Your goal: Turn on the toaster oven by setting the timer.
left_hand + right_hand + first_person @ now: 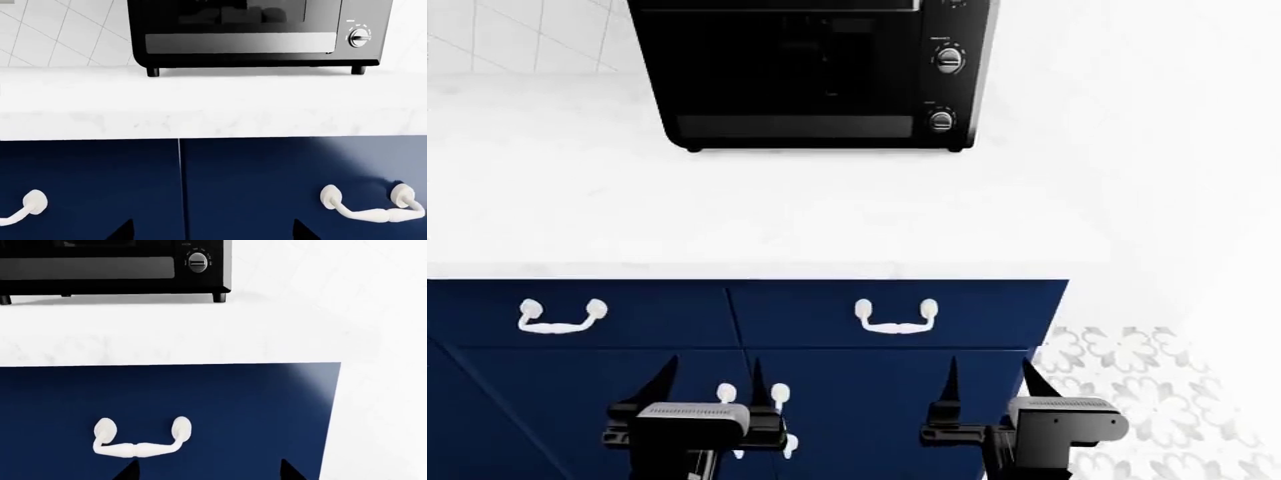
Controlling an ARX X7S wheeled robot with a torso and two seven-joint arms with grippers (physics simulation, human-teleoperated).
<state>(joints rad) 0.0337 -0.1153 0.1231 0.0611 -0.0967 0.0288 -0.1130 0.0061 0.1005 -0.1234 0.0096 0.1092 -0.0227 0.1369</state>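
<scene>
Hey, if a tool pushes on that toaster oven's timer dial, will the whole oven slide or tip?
Probably not tip: the toaster oven is a wide, boxy body on short feet on the countertop. It might skid slightly, since that surface looks smooth. The timer is small and round, so grip could slip.

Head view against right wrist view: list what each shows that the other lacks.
Head view only: both arms, left pincer and right pincer, each open, low before the blue cabinet, a second dial and patterned floor tiles. Right wrist view only: nothing extra, just a closer look. Both: the toaster oven, its bottom dial, the white counter and a drawer handle.
</scene>
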